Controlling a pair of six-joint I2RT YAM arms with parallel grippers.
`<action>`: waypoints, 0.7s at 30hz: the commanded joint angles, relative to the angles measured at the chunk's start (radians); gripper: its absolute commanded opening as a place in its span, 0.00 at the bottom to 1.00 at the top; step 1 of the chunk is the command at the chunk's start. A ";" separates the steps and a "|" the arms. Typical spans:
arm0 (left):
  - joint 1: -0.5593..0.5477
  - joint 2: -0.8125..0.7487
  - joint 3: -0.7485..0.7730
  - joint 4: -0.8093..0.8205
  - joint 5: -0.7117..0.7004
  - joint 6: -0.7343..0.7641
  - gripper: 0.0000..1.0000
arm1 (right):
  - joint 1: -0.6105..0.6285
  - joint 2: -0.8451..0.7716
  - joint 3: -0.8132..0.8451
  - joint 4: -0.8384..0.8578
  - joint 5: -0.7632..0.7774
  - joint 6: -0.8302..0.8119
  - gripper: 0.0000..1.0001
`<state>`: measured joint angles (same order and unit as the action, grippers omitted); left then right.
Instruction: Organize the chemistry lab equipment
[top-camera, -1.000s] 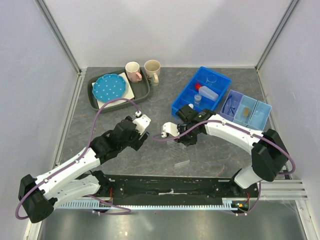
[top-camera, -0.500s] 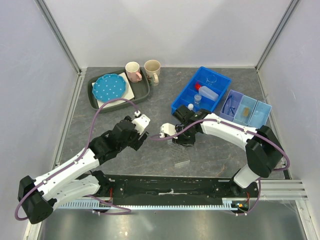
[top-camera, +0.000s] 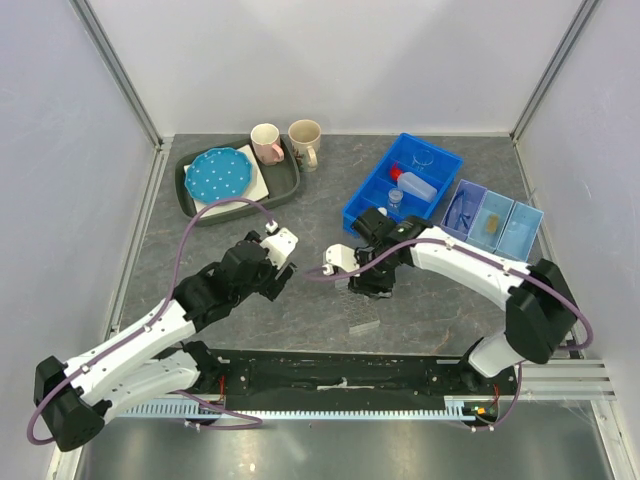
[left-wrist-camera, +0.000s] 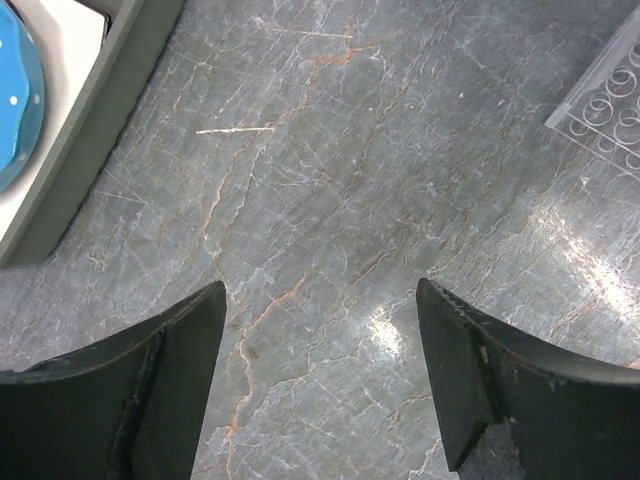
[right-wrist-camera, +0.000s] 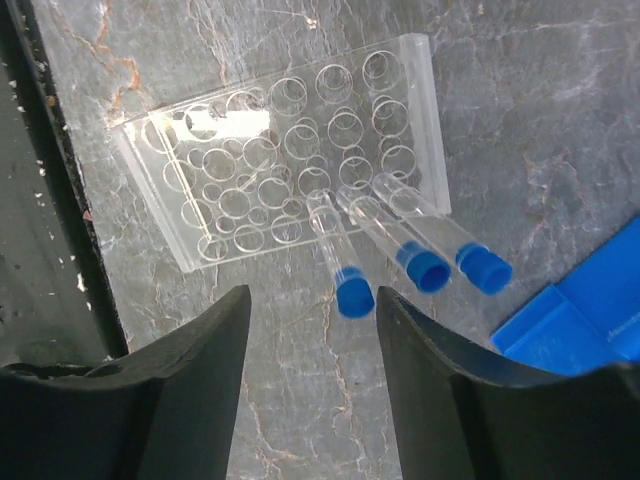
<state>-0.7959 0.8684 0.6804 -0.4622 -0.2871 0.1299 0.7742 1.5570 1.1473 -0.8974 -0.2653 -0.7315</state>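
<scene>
Grey orange-veined table (left-wrist-camera: 330, 200), blue-capped clear tubes (right-wrist-camera: 400, 245), clear tube rack (right-wrist-camera: 270, 170).

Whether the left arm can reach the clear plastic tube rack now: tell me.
Probably, at its near corner: only bare table lies between the open left gripper and the clear plastic tube rack. But the right gripper hangs over it and could crowd the approach.

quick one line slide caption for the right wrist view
Open right claw above three blue-capped clear tubes standing in the edge row of a clear plastic tube rack on grey marbled tabletop.
</scene>
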 joint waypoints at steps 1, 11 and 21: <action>0.001 -0.045 -0.010 0.036 -0.007 0.017 0.84 | -0.051 -0.124 0.006 -0.037 -0.044 -0.029 0.62; 0.068 -0.209 0.031 0.085 -0.008 -0.168 1.00 | -0.369 -0.288 0.101 0.024 -0.147 0.056 0.77; 0.472 -0.092 0.479 -0.079 0.457 -0.383 1.00 | -0.587 -0.417 0.268 0.491 0.474 0.725 0.98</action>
<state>-0.3660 0.7189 0.9901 -0.5014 0.0025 -0.1482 0.1913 1.1538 1.2778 -0.6430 -0.2203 -0.3931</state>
